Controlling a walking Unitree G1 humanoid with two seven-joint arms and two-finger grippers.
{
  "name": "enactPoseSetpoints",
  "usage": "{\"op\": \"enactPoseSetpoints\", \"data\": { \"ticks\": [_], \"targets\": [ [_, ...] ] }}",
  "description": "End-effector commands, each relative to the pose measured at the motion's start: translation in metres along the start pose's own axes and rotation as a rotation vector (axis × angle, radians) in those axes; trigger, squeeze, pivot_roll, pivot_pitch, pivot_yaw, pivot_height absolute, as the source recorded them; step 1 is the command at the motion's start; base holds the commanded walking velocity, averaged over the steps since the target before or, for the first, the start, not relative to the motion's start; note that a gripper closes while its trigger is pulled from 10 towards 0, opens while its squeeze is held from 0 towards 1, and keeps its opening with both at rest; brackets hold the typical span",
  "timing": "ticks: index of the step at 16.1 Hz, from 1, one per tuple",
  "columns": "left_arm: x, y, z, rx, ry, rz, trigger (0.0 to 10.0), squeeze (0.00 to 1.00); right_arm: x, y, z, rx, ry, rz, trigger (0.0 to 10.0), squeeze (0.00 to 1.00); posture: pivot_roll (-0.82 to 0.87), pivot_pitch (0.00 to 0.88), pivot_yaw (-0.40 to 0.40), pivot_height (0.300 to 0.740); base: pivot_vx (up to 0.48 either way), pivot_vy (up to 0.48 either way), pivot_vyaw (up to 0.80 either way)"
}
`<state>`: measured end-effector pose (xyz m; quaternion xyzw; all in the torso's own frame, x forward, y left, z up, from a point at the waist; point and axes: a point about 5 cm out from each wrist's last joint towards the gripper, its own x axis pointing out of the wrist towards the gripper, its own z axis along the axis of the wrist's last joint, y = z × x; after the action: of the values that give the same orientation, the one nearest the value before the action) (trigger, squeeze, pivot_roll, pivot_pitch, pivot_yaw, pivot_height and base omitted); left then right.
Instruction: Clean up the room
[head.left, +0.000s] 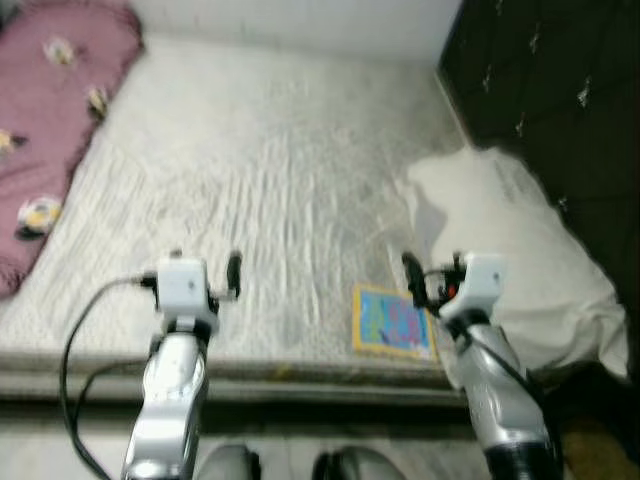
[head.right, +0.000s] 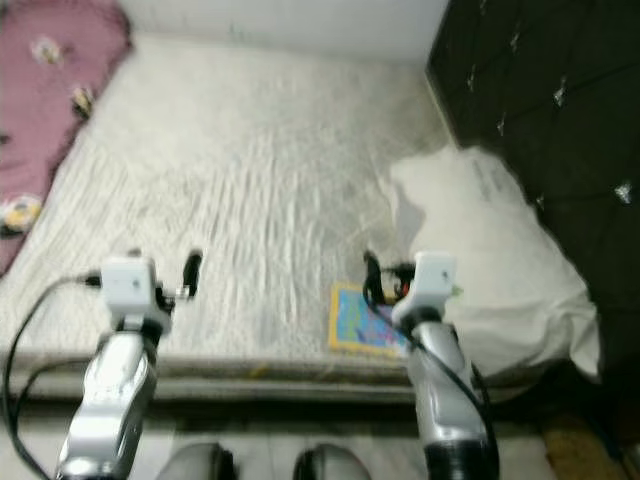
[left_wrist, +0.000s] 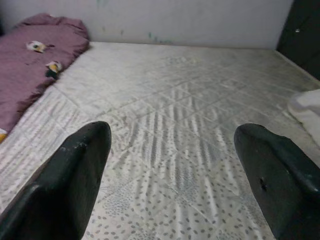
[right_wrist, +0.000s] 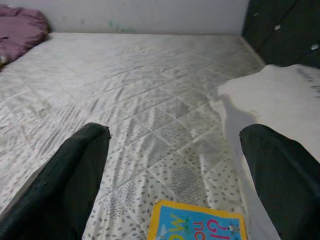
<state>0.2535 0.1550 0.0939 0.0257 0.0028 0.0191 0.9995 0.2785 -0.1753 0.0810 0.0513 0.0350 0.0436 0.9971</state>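
Near the front edge of the mattress (head.left: 270, 180), toward its right side, lies a thin picture book (head.left: 392, 322) with a yellow border and blue cover, flat on the quilted cover. One side of the book sits just beside, perhaps touching, the white pillow (head.left: 510, 250) that slumps against the dark tufted headboard (head.left: 560, 90) on the right. Its long axis seems to run left to right, roughly along the mattress's front edge, though the blur makes this uncertain.

In the head views the right gripper (head.left: 413, 280) hovers high above the book; in the right wrist view the book (right_wrist: 197, 222) shows below and ahead of the spread fingers (right_wrist: 75, 175), which grasp nothing. The book looks like the thing to pick up first, and the right arm is plainly the nearer one; a long drop forward and down would likely bring the fingers over its edge.

Well apart to the left, the left gripper (head.left: 233, 272) hangs over bare mattress, its fingers (left_wrist: 75, 170) likewise spread and empty. A crumpled purple blanket (head.left: 50, 110) with small pale patches lies along the far left side.
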Motion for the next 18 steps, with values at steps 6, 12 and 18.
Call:
{"op": "enactPoseSetpoints", "data": {
  "ticks": [6,12,18],
  "targets": [
    [-0.0001,0.004,-0.0007,-0.014,0.013,0.015,10.0,0.0,0.0013,-0.0009,0.003,-0.02,0.004,-0.014,10.0,0.0,0.02,0.107,-0.11,0.74,0.0,0.48,-0.4],
    [0.0008,0.0051,-0.0013,-0.023,0.02,0.02,10.0,0.0,0.0028,-0.0016,0.003,-0.03,0.007,-0.018,10.0,0.0,0.02,0.107,-0.114,0.74,0.0,0.48,-0.23],
    [0.0015,0.0054,-0.0013,-0.025,0.025,0.021,10.0,0.0,0.0027,-0.0003,0.0029,-0.028,0.006,-0.015,10.0,0.0,0.02,0.112,-0.111,0.74,0.0,0.48,0.0]
  ]
}}
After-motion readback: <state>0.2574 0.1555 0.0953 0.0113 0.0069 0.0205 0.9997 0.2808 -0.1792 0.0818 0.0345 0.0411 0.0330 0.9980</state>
